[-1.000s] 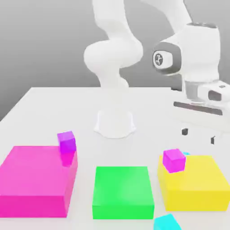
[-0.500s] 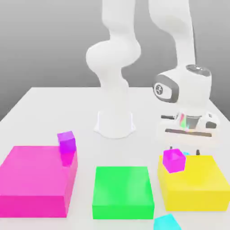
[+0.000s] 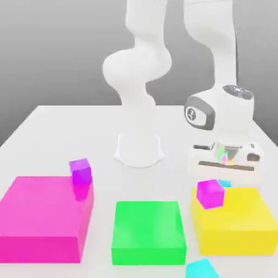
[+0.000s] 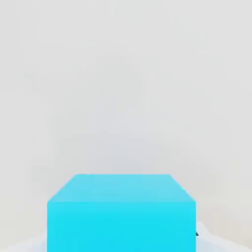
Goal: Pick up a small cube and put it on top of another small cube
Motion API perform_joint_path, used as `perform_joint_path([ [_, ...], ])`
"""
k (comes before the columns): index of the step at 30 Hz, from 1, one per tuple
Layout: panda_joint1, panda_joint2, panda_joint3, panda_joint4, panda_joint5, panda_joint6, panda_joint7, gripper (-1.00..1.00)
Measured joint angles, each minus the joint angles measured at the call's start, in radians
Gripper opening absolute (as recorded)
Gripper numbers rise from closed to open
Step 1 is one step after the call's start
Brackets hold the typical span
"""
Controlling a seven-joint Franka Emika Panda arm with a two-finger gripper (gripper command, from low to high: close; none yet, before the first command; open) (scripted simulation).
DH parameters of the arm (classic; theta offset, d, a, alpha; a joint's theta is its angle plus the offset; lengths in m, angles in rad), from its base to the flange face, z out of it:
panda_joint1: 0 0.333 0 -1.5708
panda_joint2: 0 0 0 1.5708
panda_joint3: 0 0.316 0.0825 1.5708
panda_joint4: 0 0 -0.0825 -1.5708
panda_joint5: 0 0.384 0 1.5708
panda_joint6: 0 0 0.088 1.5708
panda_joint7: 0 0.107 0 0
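Closing on the cyan cube [image 4: 121, 212], our gripper [image 3: 223, 176] sits low behind the yellow block [image 3: 233, 220]; fingers a cube's width apart, cube between them, so we judge it gripped. Magenta cube [image 3: 210, 194] is just beside the fingers, so we lift straight up to clear it. Violet cube [image 3: 81, 171], the target, sits well apart on the pink block [image 3: 43, 217]; we keep the cube level.
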Motion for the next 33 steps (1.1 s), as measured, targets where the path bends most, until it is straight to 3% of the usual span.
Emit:
perform_joint_path([
  [5, 0.009, -0.1, 0.039, -0.016, -0.131, -0.044, 0.139, -1.0],
  [12, -0.178, -0.244, 0.079, -0.019, -0.389, -0.108, 0.445, -1.0],
  [15, -0.304, -0.336, 0.054, -0.023, -0.451, -0.182, 0.528, -1.0],
  [31, -0.911, -0.746, -0.382, -0.043, -0.419, -0.676, 0.521, -1.0],
  [33, -0.951, -0.734, -0.417, -0.054, -0.426, -0.661, 0.526, -1.0],
])
